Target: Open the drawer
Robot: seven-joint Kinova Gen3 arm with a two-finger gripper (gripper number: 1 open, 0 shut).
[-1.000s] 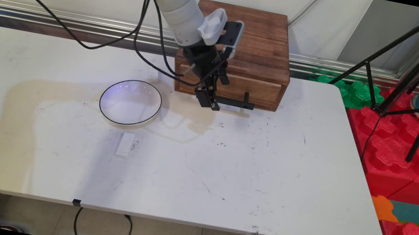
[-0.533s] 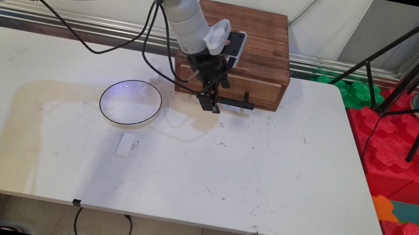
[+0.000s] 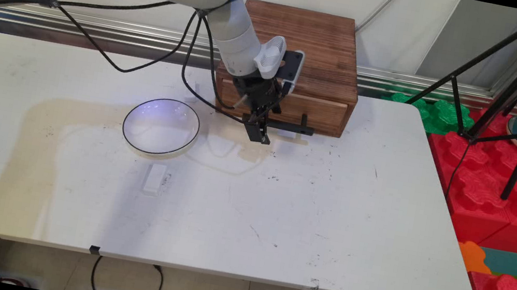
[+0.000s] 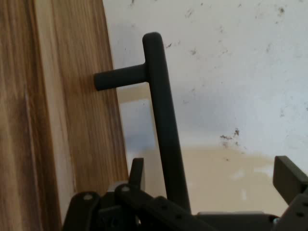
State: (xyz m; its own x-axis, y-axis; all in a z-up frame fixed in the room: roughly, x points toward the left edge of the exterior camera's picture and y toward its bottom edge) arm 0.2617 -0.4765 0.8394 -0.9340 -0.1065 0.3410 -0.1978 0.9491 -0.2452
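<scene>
- Table (image 3: pixel 330 220), white, carries everything.
- Box (image 3: pixel 317 44), wooden, stands at the far edge, drawer front facing the near side.
- Plate (image 3: pixel 161 126), white, sits left of the box.
- Handle (image 3: pixel 292 128) (image 4: pixel 163 130), black bar, juts from the drawer.
- Gripper (image 3: pixel 256 134) (image 4: pixel 211 187) straddles the handle's left end, fingers (image 4: pixel 288 178) apart.
- Block (image 3: pixel 154 178), small, lies near the plate.
</scene>
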